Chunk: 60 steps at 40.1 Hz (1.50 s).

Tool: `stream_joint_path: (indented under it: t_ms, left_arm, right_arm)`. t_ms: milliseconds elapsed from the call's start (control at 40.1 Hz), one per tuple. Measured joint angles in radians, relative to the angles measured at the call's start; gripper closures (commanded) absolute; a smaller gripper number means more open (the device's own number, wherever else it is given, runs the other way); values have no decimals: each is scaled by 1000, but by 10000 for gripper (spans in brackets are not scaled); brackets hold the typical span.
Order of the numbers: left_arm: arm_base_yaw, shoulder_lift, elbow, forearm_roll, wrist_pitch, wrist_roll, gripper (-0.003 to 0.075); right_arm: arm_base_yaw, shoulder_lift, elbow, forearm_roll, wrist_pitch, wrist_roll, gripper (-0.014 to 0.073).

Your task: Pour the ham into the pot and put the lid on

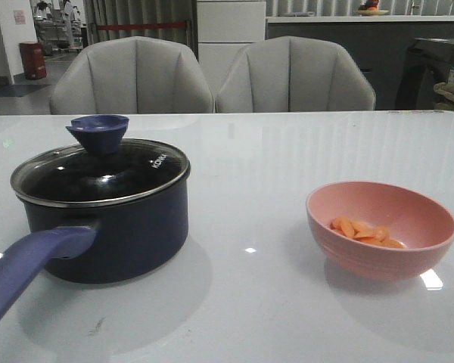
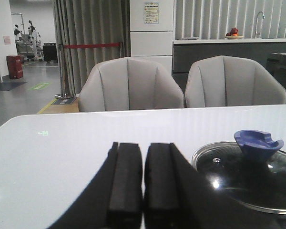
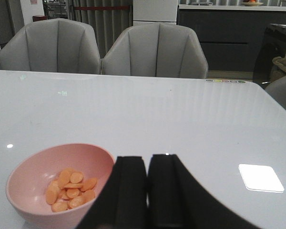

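The dark navy pot [image 1: 110,227] stands at the left of the table, its purple-blue handle [image 1: 26,265] pointing toward the near left edge. The glass lid [image 1: 98,174] with its purple-blue knob [image 1: 97,132] sits on the pot; it also shows in the left wrist view [image 2: 248,176]. The ham [image 1: 367,233] lies as several orange slices in a pink bowl [image 1: 378,227] at the right, also in the right wrist view [image 3: 69,188]. My left gripper [image 2: 143,157] is partly open and empty beside the lid. My right gripper [image 3: 148,167] is partly open and empty beside the bowl [image 3: 57,186]. Neither gripper shows in the front view.
Two grey chairs [image 1: 132,76] [image 1: 295,76] stand behind the far edge of the white table [image 1: 250,166]. A counter and cabinets stand further back.
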Motion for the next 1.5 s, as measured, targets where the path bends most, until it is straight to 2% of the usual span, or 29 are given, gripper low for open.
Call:
stream_joint_path:
  t_ms: [723,972,1196,1346,1495]
  left_arm:
    - [0,0,0,0,-2,0,599]
    - [0,0,-2,-2,-170,0,599]
    - [0,25,-143,-3,27,0,599]
    - [0,118,-292,-3,173,0,599]
    - [0,220,-360,-3,295,0,599]
  right_arm:
    - [0,0,0,0,0,0,433]
    - [0,0,0,0,0,0,433]
    - [0,0,0,0,0,0,433]
    - [0,0,0,0,0,0,433]
    - [0,0,0,0,0,0,433]
